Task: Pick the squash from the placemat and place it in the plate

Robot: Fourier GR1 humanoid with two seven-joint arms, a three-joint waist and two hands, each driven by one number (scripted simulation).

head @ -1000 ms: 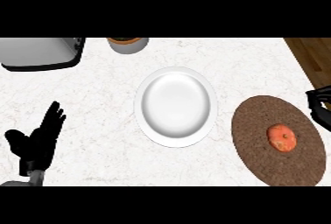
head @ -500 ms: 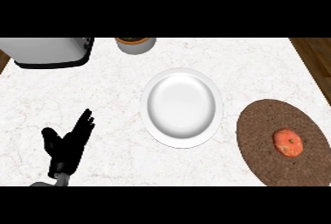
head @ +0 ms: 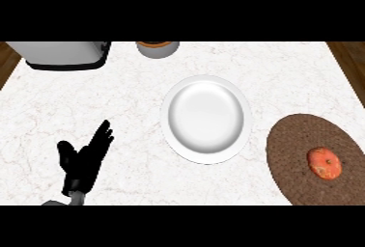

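Pick not begun: orange round squash [head: 324,163] lies on brown woven placemat [head: 314,159], four o'clock of white round plate [head: 206,118]; left hand [head: 84,161] rests open-fingered, and the unseen right hand must reach in.

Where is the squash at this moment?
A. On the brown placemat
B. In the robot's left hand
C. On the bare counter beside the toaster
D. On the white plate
A: the orange squash lies on the brown placemat, right of the white plate, which holds nothing; the left hand is open and holds nothing.
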